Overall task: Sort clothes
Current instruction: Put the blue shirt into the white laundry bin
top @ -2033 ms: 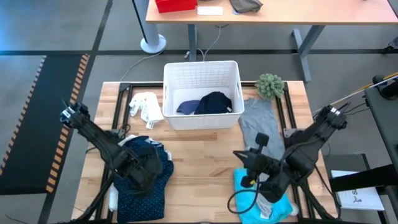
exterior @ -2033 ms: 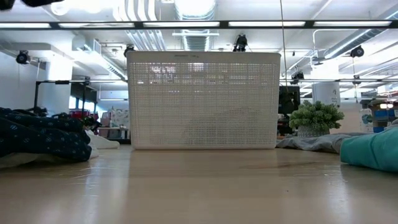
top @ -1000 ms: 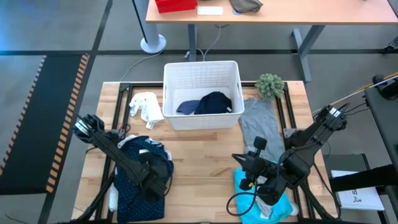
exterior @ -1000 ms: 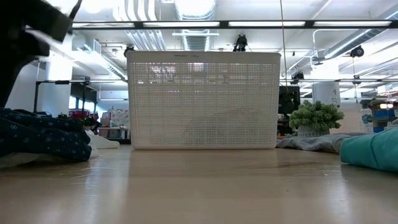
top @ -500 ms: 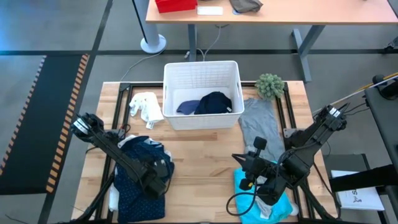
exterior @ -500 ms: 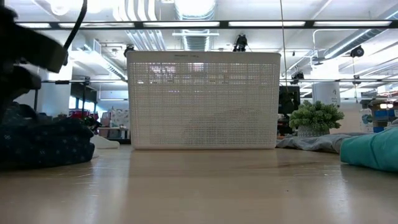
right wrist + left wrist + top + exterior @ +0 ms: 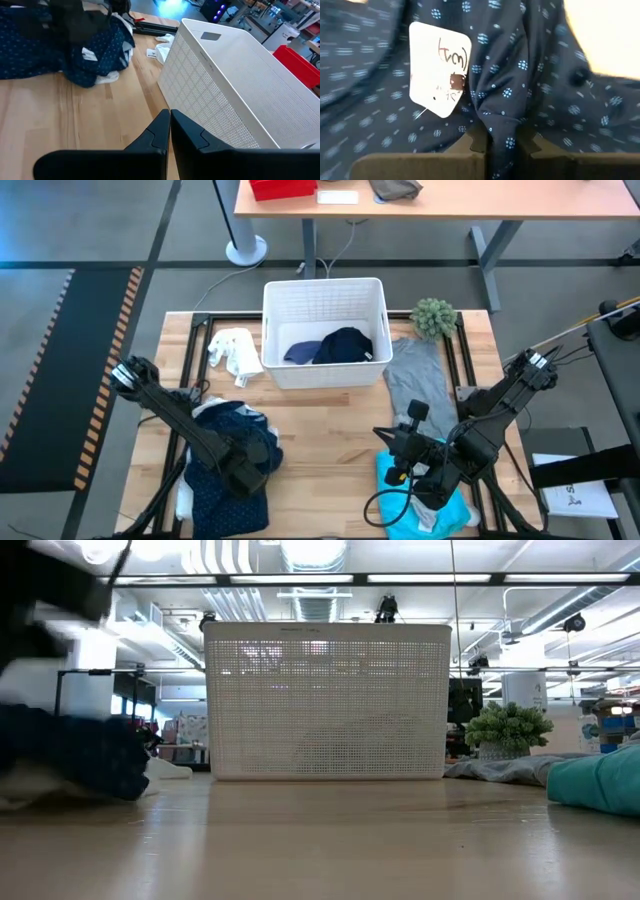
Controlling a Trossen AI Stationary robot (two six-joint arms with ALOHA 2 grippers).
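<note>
Left gripper (image 7: 501, 142) has its fingers pinched on a fold of the navy dotted shirt (image 7: 228, 470) at the table's near-left, likely to lift it for sorting; thin soft cloth, white tag (image 7: 439, 75) showing. Right gripper (image 7: 170, 131) hovers with fingers pressed together, holding nothing, above the turquoise piece (image 7: 440, 505) near-right. Grey tee (image 7: 415, 380) lies flat beside the rigid white slatted basket (image 7: 325, 302), which holds dark pieces (image 7: 335, 346).

White slatted plastic basket (image 7: 325, 302) standing at the far middle of the wooden table (image 7: 330, 415), with a small green potted plant just beside its right corner. Beyond the table, a second desk (image 7: 480, 202) carrying a red tray (image 7: 282, 188).
</note>
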